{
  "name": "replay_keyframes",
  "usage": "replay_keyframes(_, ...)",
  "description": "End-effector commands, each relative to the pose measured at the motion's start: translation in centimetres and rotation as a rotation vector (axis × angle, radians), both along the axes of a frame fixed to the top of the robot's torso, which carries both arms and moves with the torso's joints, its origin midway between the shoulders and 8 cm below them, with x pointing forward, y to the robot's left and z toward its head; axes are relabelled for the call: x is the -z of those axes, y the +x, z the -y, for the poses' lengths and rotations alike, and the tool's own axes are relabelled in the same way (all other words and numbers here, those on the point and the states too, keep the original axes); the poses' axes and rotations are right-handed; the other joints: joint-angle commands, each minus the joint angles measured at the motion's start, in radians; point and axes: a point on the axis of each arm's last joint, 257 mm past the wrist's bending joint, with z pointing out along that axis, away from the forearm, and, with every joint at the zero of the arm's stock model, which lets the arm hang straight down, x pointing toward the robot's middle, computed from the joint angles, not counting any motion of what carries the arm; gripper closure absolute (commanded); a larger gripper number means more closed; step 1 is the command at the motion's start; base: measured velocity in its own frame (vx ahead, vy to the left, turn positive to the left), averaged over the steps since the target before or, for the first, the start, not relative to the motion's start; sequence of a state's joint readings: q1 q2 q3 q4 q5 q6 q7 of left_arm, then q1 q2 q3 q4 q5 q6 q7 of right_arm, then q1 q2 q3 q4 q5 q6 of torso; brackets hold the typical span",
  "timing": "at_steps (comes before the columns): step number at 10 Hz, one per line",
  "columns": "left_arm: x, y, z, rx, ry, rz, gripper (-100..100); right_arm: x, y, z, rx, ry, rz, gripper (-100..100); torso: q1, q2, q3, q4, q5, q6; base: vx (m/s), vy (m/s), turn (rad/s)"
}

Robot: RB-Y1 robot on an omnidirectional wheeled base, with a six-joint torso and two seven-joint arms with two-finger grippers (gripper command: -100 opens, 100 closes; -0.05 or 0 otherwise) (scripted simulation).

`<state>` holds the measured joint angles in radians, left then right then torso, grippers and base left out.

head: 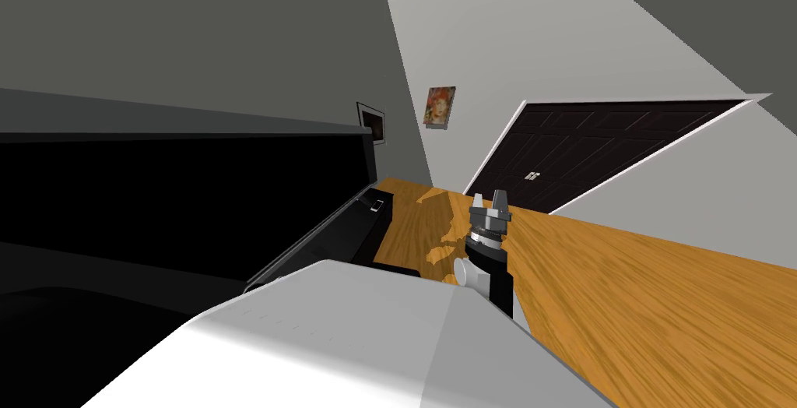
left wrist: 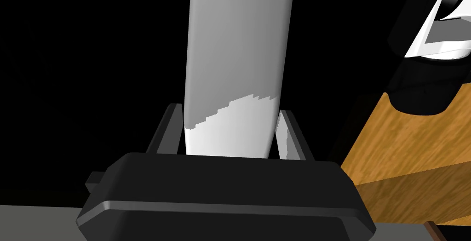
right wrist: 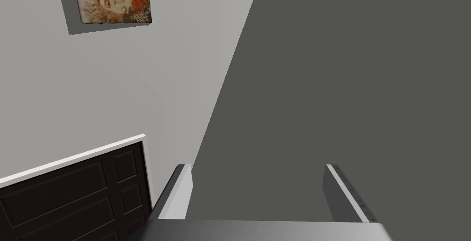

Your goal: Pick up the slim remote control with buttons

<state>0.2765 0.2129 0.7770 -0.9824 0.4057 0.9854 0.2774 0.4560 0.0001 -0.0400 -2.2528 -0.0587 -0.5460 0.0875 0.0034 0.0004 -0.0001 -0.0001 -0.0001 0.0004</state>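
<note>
Grips pale grey remote (left wrist: pixel 237 45) in left gripper (left wrist: pixel 230 114), fingers pressed to both its sides, black area behind, wood floor (left wrist: pixel 409 151) close by. Holds right gripper (head: pixel 489 202) up over floor, fingers apart.

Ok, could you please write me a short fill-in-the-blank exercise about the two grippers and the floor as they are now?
1. The left gripper is ____ on the slim light grey remote.
2. The right gripper stands ____ and holds nothing.
3. The floor shows a brown ____ grain.
Missing words: shut; open; wood.
</note>
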Motion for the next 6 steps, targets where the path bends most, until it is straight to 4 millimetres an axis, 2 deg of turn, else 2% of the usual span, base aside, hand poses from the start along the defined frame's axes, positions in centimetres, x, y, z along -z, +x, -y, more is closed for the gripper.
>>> replay_keyframes(1, -0.8, -0.1, -0.8, -0.005, 0.004, 0.001, 100, 0.0, 0.0, 0.0, 0.0, 0.0, 0.0, 0, 0.0, 0.0, 0.0, 0.0, 0.0, 0.0, -0.005, -0.034, -0.056)
replay_keyframes(4, -2.0, -0.3, -1.9, -0.015, 0.003, 0.0, 100, 0.0, 0.0, 0.0, 0.0, 0.0, 0.0, 0, -0.003, 0.001, 0.0, 0.0, -0.001, 0.0, -0.008, -0.04, -0.037)
replay_keyframes(5, -1.7, -0.3, -1.6, -0.012, 0.006, 0.002, 100, 0.0, 0.0, 0.0, 0.0, 0.0, 0.0, 0, -0.003, 0.001, 0.0, 0.0, -0.001, 0.0, -0.006, -0.014, -0.004)
replay_keyframes(6, -1.8, -0.4, -1.6, -0.012, 0.004, 0.001, 0, 0.0, 0.0, 0.0, 0.0, 0.0, 0.0, 0, -0.002, 0.001, 0.0, 0.0, -0.001, 0.0, 0.0, 0.0, 0.0)
